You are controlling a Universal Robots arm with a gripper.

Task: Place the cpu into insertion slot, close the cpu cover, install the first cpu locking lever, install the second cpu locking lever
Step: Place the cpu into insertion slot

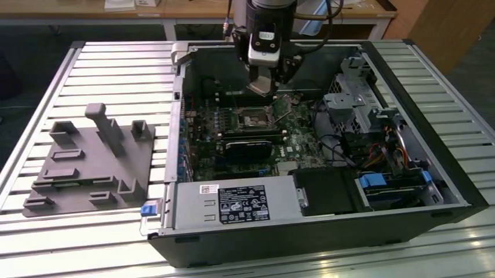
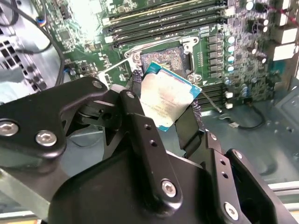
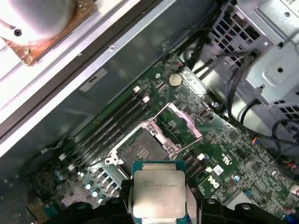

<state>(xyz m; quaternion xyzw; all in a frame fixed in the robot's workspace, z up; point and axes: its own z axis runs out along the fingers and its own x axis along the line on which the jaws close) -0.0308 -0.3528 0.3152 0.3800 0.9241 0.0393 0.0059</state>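
Observation:
My gripper (image 1: 261,88) hangs inside the open computer case, shut on the cpu (image 2: 166,98), a flat square chip with a dull metallic top held by two opposite edges between the black fingers (image 2: 140,123). Both wrist views show the cpu (image 3: 158,191) in the air, short of the insertion slot (image 3: 140,147) and apart from it. The slot (image 2: 166,56) lies bare, dark in the middle with a silvery rim (image 1: 254,119). The cpu cover (image 3: 184,120) stands swung up beside the slot. A thin lever rod (image 2: 210,100) sticks out next to the socket.
Memory slots (image 2: 163,21) run along one side of the socket. A black fan card (image 1: 247,149) lies just in front of it, the power supply (image 1: 236,202) beyond that. A drive cage (image 1: 356,98) and cables fill the exterior view's right. A grey fixture (image 1: 89,156) sits outside the case.

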